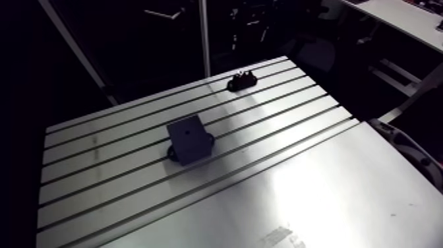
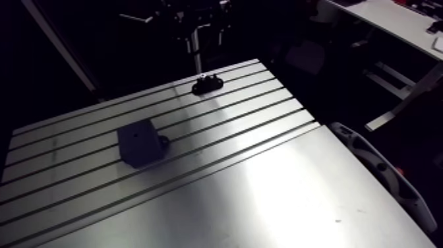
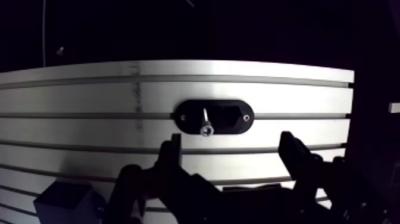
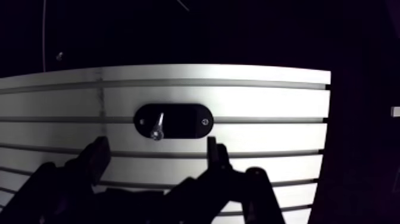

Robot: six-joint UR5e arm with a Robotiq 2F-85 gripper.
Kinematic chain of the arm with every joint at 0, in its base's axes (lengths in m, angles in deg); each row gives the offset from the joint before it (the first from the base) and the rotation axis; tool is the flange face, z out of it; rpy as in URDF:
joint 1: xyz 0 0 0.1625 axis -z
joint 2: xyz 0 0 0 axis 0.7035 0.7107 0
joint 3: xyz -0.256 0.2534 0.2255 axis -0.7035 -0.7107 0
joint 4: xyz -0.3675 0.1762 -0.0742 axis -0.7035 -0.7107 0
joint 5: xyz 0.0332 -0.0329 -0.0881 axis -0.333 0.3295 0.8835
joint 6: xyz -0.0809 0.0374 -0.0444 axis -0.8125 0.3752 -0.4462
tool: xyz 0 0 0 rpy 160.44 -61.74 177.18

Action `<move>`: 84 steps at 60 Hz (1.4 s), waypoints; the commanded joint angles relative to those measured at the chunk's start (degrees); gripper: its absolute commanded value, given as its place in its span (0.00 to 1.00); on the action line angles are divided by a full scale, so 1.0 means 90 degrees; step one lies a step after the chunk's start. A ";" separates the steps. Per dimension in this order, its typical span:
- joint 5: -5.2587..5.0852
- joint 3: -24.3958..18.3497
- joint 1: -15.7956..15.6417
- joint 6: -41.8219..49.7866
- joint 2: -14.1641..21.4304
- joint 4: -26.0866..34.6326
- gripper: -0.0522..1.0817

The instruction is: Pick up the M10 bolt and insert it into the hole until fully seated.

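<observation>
In the wrist view, the bolt (image 3: pixel 205 122) is a silver one standing in a black oval holder (image 3: pixel 229 113) on the slotted table, leaning slightly. My gripper (image 3: pixel 231 140) hovers just short of the holder, open, with nothing between its fingers. The bolt lies ahead of the gap, nearer one finger (image 3: pixel 172 152) than the other. A dark block (image 1: pixel 190 138) with a small hole in its top face sits mid-table in the arm view, well apart from the holder (image 1: pixel 242 81) near the far edge. A corner of the block (image 3: pixel 62 199) shows beside the gripper in the wrist view.
The slotted aluminium table (image 1: pixel 118 171) gives way to a smooth plate (image 1: pixel 316 191) on the near right. A grey curved part (image 2: pixel 376 165) lies along the table's right edge. The holder sits close to the far edge, with dark space beyond.
</observation>
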 commanded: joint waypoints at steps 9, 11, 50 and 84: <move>0.0018 0.0050 -0.0140 0.0073 -0.0209 -0.0015 0.34; 0.0018 0.0059 -0.0150 0.0082 -0.0220 -0.0015 0.34; -0.0001 0.0158 -0.0171 0.0161 -0.0339 -0.0239 0.38; 0.0008 0.0224 -0.0132 0.0171 -0.0339 -0.0239 0.44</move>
